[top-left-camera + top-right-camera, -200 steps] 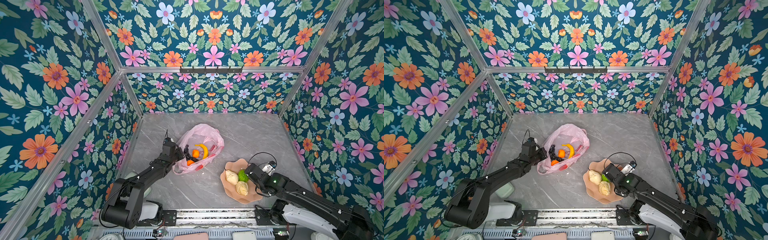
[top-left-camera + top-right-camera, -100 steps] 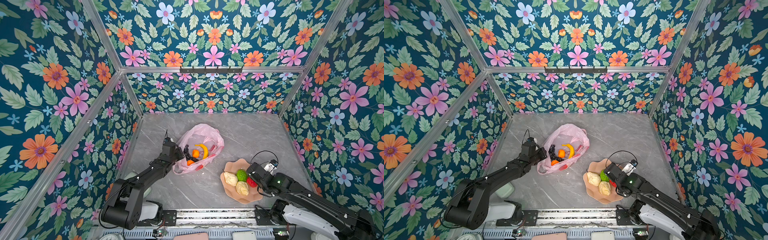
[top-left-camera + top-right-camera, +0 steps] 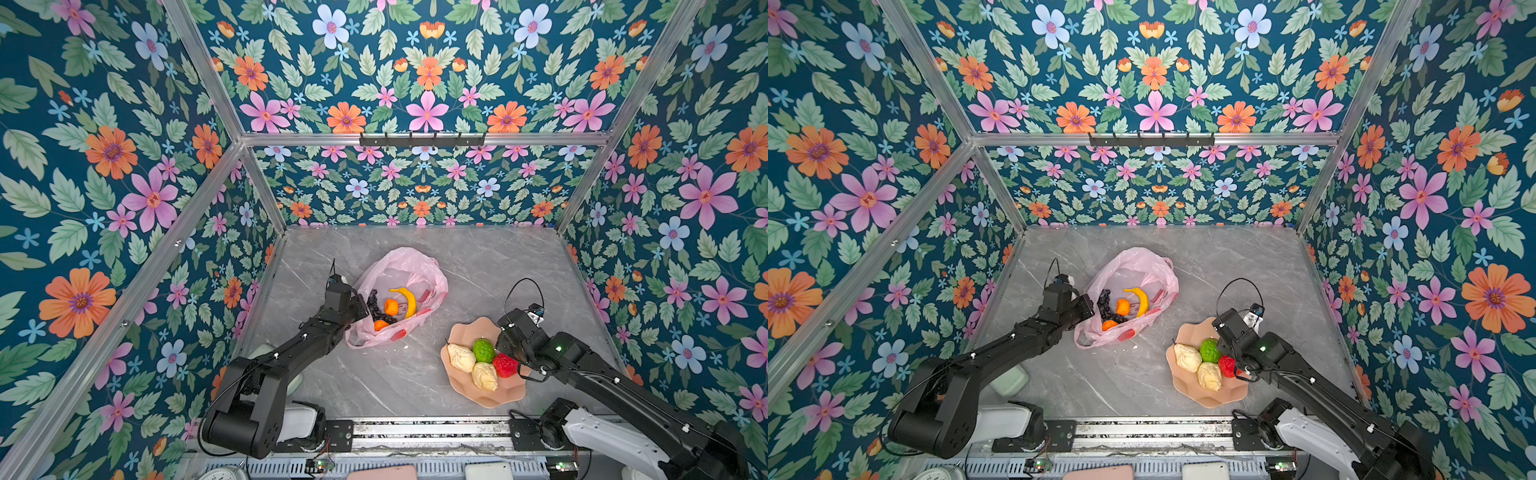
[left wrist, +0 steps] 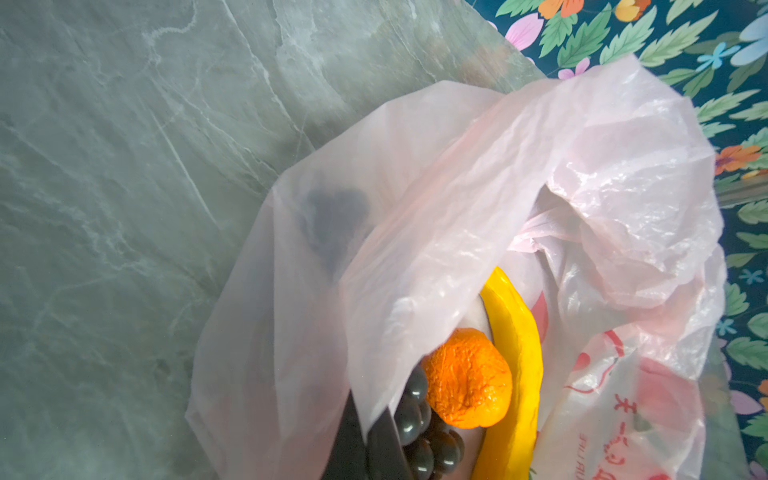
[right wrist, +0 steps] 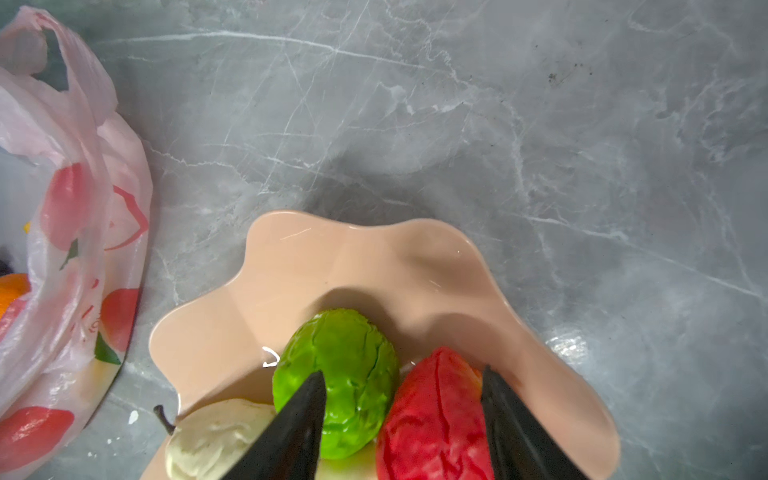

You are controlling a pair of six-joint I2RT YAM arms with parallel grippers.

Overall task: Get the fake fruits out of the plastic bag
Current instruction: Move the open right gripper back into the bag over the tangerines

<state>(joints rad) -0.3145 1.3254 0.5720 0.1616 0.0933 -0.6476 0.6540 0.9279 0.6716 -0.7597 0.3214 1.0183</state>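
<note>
Fake fruits (image 3: 461, 357) in two places. Leftward, closed left gripper (image 4: 368, 424) pinching the thin translucent pink plastic bag (image 3: 399, 266) at its rim, probably to hold the mouth open over yellow banana (image 3: 409, 301), oranges (image 3: 391, 306), dark grapes (image 4: 432, 453) inside. Rightward, four more on the peach scalloped plate (image 5: 374, 257); open right gripper (image 5: 402, 371) straddling the bumpy red fruit (image 5: 432, 419), not clamping.

Plastic bag (image 4: 457, 187) veils part of the grapes (image 4: 440, 451).

Left pincer (image 4: 368, 419) pinched tight, right pincer (image 5: 402, 370) agape
</note>
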